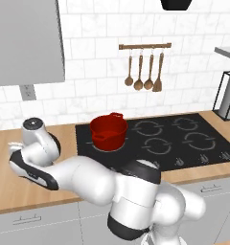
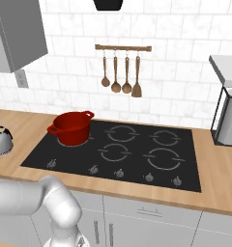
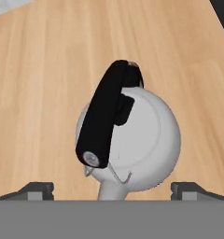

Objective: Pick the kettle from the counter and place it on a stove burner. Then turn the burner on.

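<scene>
The jaws (image 3: 113,190) stand spread wide and hold nothing, one fingertip (image 3: 37,190) low at the left of the hand view and the other low at the right, with the kettle (image 3: 132,140) between and beyond them. So the step in hand looks to be the descent onto the kettle's handle (image 3: 107,114), a black arch that runs slantwise across the dome rather than square to the fingertips. To do it well, the hand would likely need a small turn so the jaws cross the arch at its middle, then a straight drop until the fingertips flank the handle before closing; pinching near one end could let the kettle swing. The kettle (image 2: 1,139) sits upright on the counter (image 2: 31,125) near its left end, well apart from the stove (image 2: 137,149). A red pot (image 2: 72,128) occupies the rear left burner, so a free burner such as the front middle one seems the safer target. The knobs (image 2: 120,172) line the stove's front edge.
</scene>
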### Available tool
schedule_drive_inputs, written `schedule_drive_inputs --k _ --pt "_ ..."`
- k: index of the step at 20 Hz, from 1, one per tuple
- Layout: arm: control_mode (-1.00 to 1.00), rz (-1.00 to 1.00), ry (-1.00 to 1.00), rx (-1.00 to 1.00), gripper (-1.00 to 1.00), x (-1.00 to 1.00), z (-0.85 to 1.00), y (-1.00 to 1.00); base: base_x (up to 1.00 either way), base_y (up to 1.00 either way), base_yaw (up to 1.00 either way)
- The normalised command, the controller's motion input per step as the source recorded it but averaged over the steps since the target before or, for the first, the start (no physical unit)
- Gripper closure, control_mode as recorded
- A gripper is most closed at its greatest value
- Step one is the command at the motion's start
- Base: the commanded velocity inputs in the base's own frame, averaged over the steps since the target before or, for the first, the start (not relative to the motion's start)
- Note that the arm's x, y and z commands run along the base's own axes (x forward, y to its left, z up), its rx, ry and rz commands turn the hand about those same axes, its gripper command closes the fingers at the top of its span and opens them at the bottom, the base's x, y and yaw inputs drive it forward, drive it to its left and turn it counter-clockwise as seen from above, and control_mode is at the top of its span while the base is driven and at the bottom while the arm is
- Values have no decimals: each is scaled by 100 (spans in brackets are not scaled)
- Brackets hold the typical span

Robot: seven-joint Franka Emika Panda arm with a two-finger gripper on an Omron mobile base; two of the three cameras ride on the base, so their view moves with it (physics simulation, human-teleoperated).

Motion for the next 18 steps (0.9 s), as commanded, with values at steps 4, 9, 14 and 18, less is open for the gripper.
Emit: schedule_drive_inputs --k 4,9,14,18 --pt "-100 0 0 -1 -100 13 -11 0 0 0 0" --pt "-100 0 0 0 -100 20 -13 0 0 0 0" --pt "-100 0 0 0 -100 22 -16 0 0 0 0" --pt "-100 0 0 -1 -100 16 -19 0 0 0 0"
